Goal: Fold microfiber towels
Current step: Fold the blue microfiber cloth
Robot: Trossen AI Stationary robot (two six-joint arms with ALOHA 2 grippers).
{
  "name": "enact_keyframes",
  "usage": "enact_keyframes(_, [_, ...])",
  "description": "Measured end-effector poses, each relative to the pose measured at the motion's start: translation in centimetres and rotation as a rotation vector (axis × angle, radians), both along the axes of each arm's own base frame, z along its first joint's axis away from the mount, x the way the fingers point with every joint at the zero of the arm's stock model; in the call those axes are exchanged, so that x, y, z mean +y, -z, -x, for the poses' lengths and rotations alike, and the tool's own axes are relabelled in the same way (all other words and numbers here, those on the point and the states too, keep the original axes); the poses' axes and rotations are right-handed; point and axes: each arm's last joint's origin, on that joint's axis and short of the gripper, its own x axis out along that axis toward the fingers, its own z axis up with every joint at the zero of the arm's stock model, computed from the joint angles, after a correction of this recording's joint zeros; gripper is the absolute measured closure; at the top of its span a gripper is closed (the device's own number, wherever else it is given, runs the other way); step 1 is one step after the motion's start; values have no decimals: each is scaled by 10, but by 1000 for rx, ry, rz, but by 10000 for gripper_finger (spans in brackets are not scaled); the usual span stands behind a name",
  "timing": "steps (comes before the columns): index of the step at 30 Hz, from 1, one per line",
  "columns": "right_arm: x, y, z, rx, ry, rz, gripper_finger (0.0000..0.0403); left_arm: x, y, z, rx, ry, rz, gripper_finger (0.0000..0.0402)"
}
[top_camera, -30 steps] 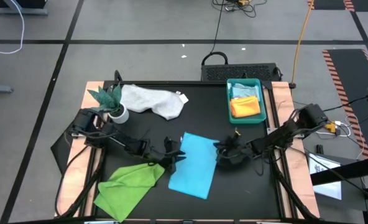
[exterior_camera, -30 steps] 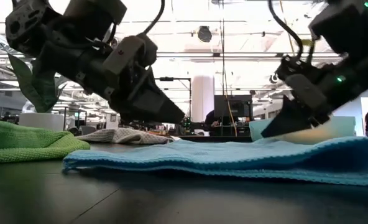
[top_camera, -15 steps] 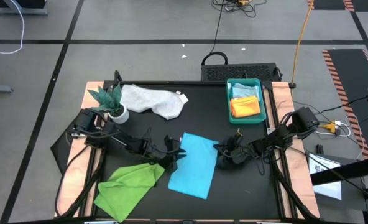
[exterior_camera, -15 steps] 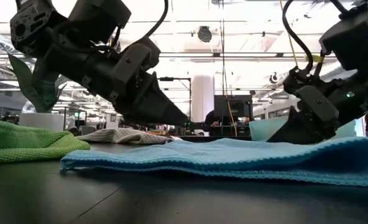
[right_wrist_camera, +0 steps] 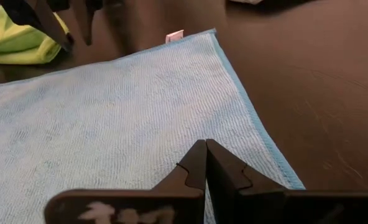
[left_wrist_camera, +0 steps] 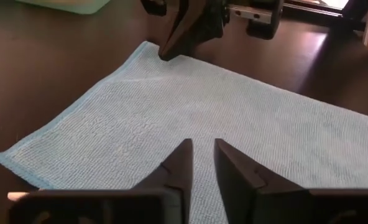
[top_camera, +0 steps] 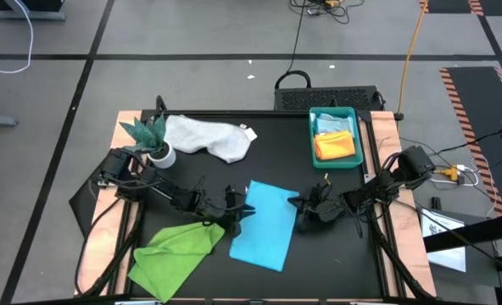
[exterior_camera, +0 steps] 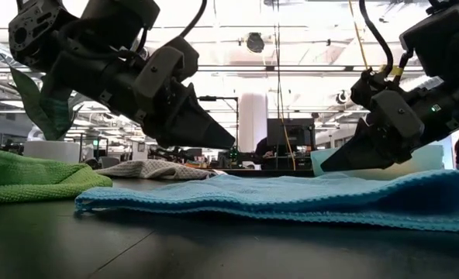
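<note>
A: How many towels?
B: Five. One turquoise-blue towel (top_camera: pixel 264 223) lies flat mid-table, one lime towel (top_camera: pixel 173 249) and one white-grey towel (top_camera: pixel 209 136) lie crumpled, and two towels (top_camera: pixel 334 140) are in the tray (top_camera: pixel 313 145).
A: Claws?
B: Left claw (top_camera: pixel 248 210) slightly apart, right claw (top_camera: pixel 294 203) together, both empty at its edges.

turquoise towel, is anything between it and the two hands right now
Nothing visible does. The turquoise towel lies flat on the black table, with the left hand at one side edge and the right hand at the opposite edge, both just above bare cloth. The green towel lies off to the side.
</note>
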Motion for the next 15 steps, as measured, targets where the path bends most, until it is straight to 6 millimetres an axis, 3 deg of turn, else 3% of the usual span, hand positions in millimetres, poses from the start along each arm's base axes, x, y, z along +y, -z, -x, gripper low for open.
enact_keyframes(5, [0,0,0,0,0,0,403,-2,-2,0,-24,14,-8,395])
enact_keyframes(15, [0,0,0,0,0,0,403,-4,-3,0,-29,19,-10,393])
